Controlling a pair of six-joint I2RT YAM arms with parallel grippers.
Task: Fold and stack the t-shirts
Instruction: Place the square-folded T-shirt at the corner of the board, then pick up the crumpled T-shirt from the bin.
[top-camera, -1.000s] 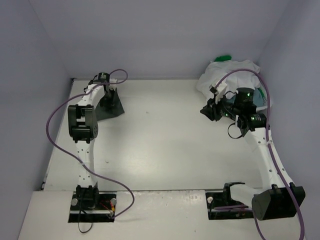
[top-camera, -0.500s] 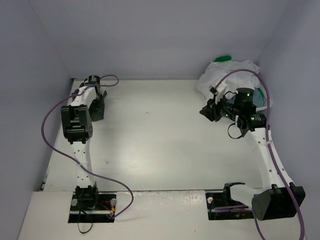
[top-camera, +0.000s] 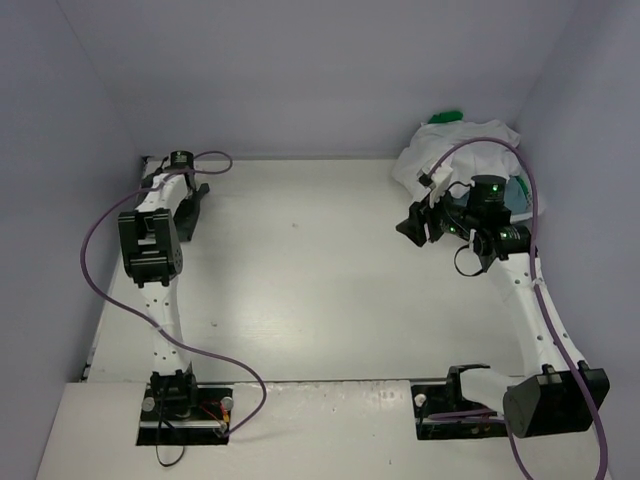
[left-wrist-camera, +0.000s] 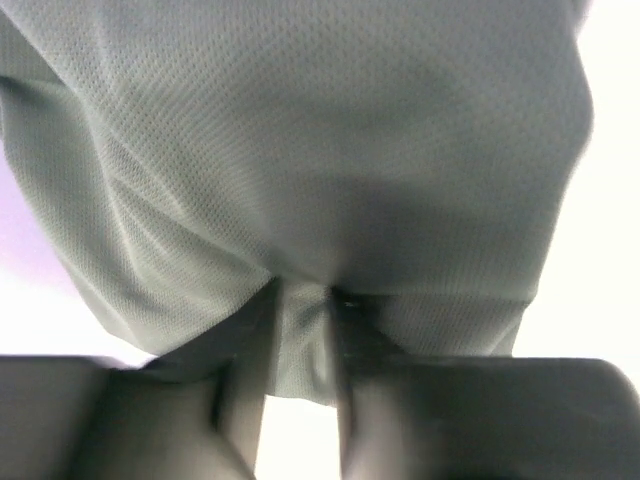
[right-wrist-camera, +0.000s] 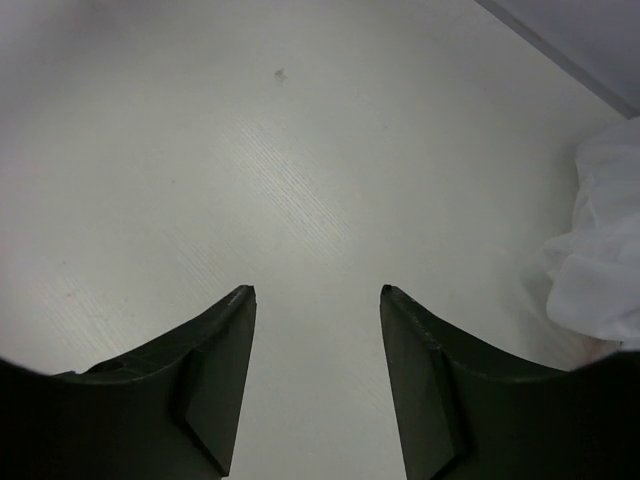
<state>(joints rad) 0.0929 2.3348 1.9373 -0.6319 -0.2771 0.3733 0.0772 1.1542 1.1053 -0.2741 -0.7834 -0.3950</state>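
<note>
A dark grey t-shirt (left-wrist-camera: 300, 130) fills the left wrist view. One fold of it sits between the narrowly parted fingers of my left gripper (left-wrist-camera: 300, 295), which is shut on it. From above, that shirt (top-camera: 192, 212) is a thin dark strip by the far left corner, mostly hidden under the left arm. At the far right, a white t-shirt (top-camera: 455, 150) lies heaped, with a bit of bright green t-shirt (top-camera: 446, 117) behind it. My right gripper (top-camera: 412, 225) hangs open over bare table just left of the heap. Nothing is between its fingers (right-wrist-camera: 225, 330), and the white t-shirt (right-wrist-camera: 605, 260) shows at the right edge.
A patch of teal-blue (top-camera: 520, 190) shows beside the right arm, under the white heap. Grey walls close the table (top-camera: 320, 270) at the back and on both sides. Purple cables loop off both arms.
The left arm swung left toward the far corner, drawing the dark grey shirt into a narrower strip. Its jaws have eased slightly apart. The right gripper's jaws have opened wider.
</note>
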